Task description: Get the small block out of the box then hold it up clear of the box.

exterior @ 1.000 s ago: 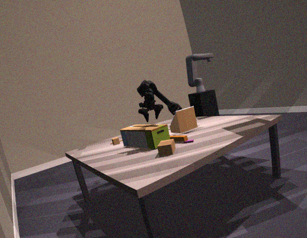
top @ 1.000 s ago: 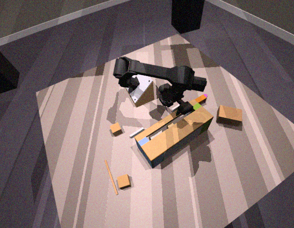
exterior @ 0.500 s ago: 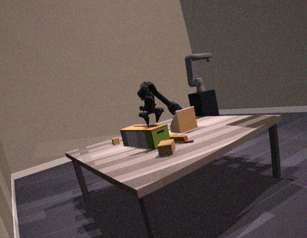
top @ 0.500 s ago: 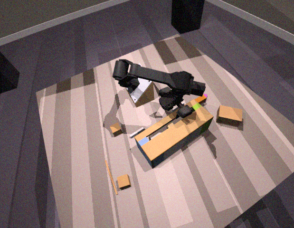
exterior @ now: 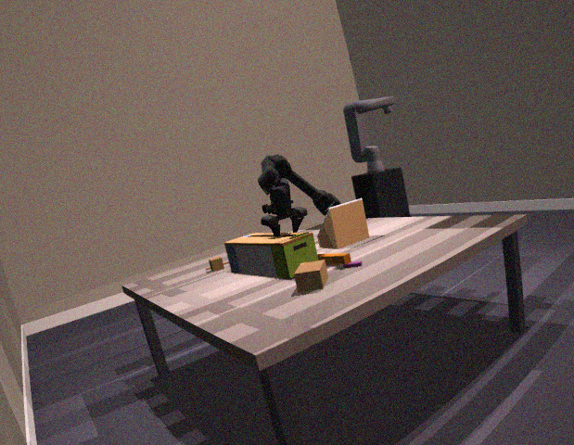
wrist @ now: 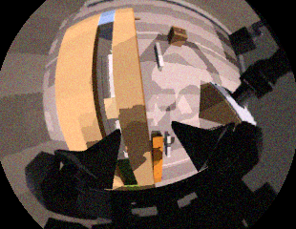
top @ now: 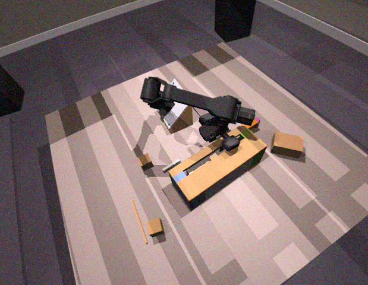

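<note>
The long box (top: 208, 179) (exterior: 252, 259) (wrist: 74, 83) has an orange top with a narrow slot along it, a green end (top: 247, 133) (exterior: 296, 253) and a light blue end (top: 179, 177). Through the slot a small tan block (top: 213, 156) (wrist: 112, 110) shows on the shelf, about midway along. My gripper (top: 220, 138) (exterior: 285, 230) (wrist: 146, 128) is open and empty, pointing down just over the box top near the green end. One finger is at the slot, the other past the box's back edge.
An orange stick (top: 252, 123) (exterior: 335, 259) (wrist: 158, 156) and a small purple thing lie behind the green end. A wedge (top: 179, 117) (exterior: 344, 222) stands behind the box. A white bar (top: 170, 165), small cubes (top: 145, 160) (top: 154, 227), a larger block (top: 287, 143) (exterior: 310, 275) and a thin rod (top: 138, 221) lie around.
</note>
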`<state>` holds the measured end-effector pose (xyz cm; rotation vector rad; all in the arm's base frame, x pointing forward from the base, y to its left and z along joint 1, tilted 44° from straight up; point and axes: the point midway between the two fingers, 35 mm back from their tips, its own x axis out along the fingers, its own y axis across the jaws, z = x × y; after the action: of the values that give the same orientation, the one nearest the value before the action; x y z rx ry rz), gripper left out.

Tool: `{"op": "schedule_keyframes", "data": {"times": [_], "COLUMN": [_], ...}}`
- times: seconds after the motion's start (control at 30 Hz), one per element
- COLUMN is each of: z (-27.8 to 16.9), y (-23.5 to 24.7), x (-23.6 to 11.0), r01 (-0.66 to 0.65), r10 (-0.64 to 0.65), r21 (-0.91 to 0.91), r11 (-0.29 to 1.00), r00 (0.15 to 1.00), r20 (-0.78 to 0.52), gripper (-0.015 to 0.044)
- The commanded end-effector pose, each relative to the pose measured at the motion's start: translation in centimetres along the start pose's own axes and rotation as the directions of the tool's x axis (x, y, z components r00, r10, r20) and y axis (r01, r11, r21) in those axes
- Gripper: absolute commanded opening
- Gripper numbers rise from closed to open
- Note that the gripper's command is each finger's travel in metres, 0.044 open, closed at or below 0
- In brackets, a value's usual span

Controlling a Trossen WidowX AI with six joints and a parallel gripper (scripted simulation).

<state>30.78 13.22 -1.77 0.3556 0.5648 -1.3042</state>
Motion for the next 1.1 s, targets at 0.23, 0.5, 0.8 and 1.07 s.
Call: {"op": "schedule_keyframes", "data": {"times": [0.23, 0.5, 0.8, 1.07], "z": [-0.2, -0.3, 1.3, 3.2], "y": [-0.2, -0.2, -0.2, -0.2], "x": [1.7, 2.2, 2.7, 3.0], "r01": [-0.002, 0.000, 0.002, 0.003], "r10": [0.002, 0.000, -0.002, -0.003], "r21": [-0.008, 0.001, 0.001, 0.001], "r11": [1.000, 1.000, 1.000, 1.000], "r00": [1.000, 1.000, 1.000, 1.000], "r20": [0.008, 0.002, 0.003, 0.004], "gripper": [0.0400, 0.0400, 0.0400, 0.0400]}}
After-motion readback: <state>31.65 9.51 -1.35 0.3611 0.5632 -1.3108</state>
